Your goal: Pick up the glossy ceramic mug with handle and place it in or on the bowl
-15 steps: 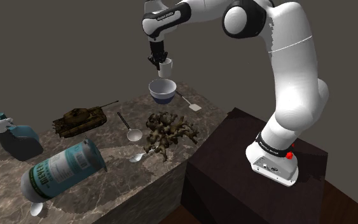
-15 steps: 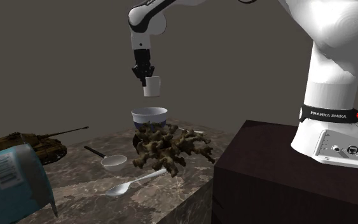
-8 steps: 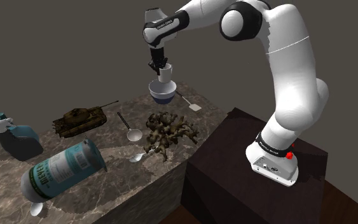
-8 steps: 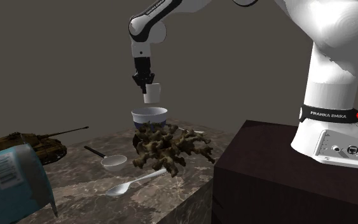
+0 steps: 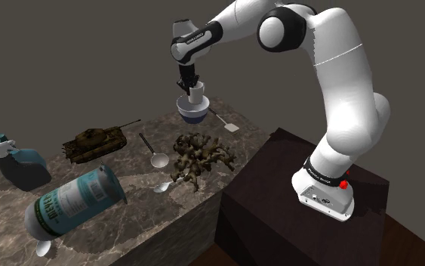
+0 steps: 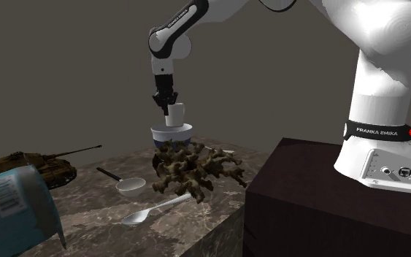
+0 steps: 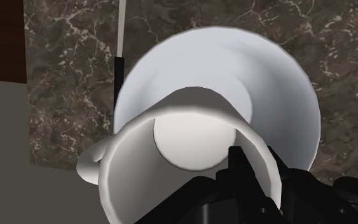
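- The white arm [image 5: 346, 83] reaches from its dark stand [image 5: 294, 196] over to the worktop's [image 5: 131, 170] far corner, since that's where the bowl is.
- The big can [image 5: 71, 200], tank [image 5: 93, 142] and brown clump [image 5: 199, 156] sit towards the near and middle parts of the worktop, well clear of the drop.
- The bowl [image 5: 193, 111] stands upright with its mouth open, right under the hand.
- The white mug [image 6: 175, 113] hangs upright, centred over the bowl, with its base about level with the rim. I can't tell whether it's touching the inside yet.
- The gripper [image 7: 257, 168] is pinching the mug's wall, one finger inside and one outside, on the side opposite the handle [image 7: 91, 165]. Guessing that's so the mug stays level and drops straight in.
- My read is that letting go is next. If the mug's off-centre, it could tip against the rim.
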`<state>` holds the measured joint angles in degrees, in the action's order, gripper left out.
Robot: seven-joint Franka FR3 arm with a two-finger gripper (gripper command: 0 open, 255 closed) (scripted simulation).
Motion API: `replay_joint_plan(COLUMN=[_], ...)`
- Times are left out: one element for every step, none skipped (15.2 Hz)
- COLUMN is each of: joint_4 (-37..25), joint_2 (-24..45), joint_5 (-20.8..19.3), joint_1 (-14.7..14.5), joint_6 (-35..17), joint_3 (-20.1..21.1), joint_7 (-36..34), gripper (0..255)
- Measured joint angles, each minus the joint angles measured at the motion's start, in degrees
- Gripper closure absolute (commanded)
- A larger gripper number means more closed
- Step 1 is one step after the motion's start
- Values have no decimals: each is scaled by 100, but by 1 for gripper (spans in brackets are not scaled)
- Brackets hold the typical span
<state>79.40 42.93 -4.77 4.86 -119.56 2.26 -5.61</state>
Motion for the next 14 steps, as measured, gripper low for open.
replay_joint_plan(joint_4=[0,0,0,1,1,1,1,1,0,0,0,-36,-112,-221], joint_2=[4,5,6,6,6,5,5,5,4,4,4,-33,-67,-102], joint_5=[0,0,0,0,0,0,-1,-1,-1,-1,-1,2,6,10], joint_1=[-1,-1,-1,-1,-1,-1,-1,-1,-1,-1,-1,-8,-19,-18], joint_6=[-4,-6,-8,-9,-9,-9,-10,-10,-10,-9,-9,65,173,313], joint_3=[0,0,0,0,0,0,0,0,0,0,0,3,7,10], joint_7=[-1,-1,-1,-1,-1,-1,-1,-1,-1,-1,-1,-5,-11,2], gripper=[255,255,255,255,0,0,0,0,0,0,0,0,0,0])
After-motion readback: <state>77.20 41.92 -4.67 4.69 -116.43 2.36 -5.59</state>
